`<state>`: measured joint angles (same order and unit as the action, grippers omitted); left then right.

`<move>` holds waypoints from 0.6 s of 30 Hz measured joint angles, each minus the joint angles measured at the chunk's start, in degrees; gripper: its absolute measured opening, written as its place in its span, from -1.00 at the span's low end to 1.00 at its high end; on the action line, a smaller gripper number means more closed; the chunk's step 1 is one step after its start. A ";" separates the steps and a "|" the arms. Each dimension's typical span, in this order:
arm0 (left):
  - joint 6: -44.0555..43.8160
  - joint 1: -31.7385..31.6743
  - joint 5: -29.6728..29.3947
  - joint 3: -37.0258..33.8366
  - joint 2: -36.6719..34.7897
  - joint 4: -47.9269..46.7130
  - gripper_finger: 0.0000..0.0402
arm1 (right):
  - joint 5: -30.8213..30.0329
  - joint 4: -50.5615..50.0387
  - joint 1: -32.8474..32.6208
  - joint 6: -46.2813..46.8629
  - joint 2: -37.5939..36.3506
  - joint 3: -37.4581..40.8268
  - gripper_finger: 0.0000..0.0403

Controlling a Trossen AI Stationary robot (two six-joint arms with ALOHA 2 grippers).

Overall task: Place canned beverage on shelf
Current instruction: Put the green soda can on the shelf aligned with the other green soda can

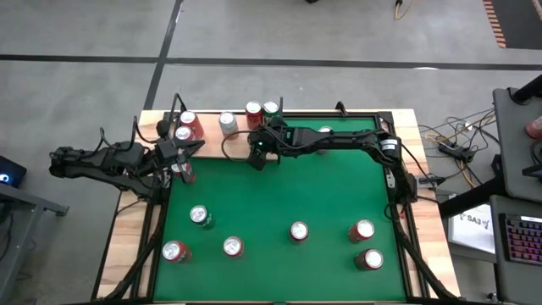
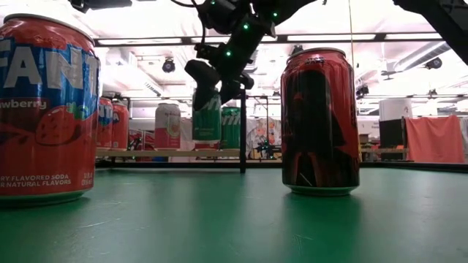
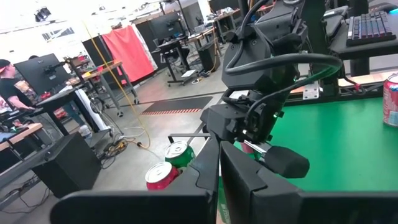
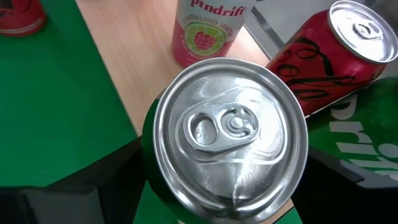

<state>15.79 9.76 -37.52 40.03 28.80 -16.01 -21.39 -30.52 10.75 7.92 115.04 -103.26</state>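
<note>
Right gripper [image 1: 258, 157] pinches green can [image 4: 230, 134] between spread fingers, beside shelf [image 1: 212, 140] edge. Left gripper [image 1: 179, 154] pressed together, waits near shelf's left end. Risk: carried can strikes red can [image 4: 329, 50] or pink can [image 4: 208, 28] on shelf, toppling them.

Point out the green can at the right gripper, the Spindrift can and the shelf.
Green can [image 4: 231, 134], right wrist view: on its silver lid by the pull tab.
Spindrift can [image 4: 208, 31], right wrist view: on its pink label.
Shelf [image 1: 240, 137], high view: on the bare pale wood panel in front of the cans.
</note>
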 joint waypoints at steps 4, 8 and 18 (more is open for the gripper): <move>0.00 0.02 0.00 0.00 0.00 0.00 -1.00 | -0.09 -0.04 0.02 0.03 0.12 0.00 0.56; 0.00 0.02 0.00 0.00 0.00 0.02 -1.00 | -0.07 -0.11 0.02 -0.06 0.14 -0.10 0.55; 0.07 0.00 0.00 0.00 0.00 0.07 -1.00 | 0.11 5.17 0.09 -1.65 0.17 -2.21 0.54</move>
<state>15.87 9.76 -37.52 40.03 28.80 -15.94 -21.27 -25.35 10.84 6.27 115.20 -105.47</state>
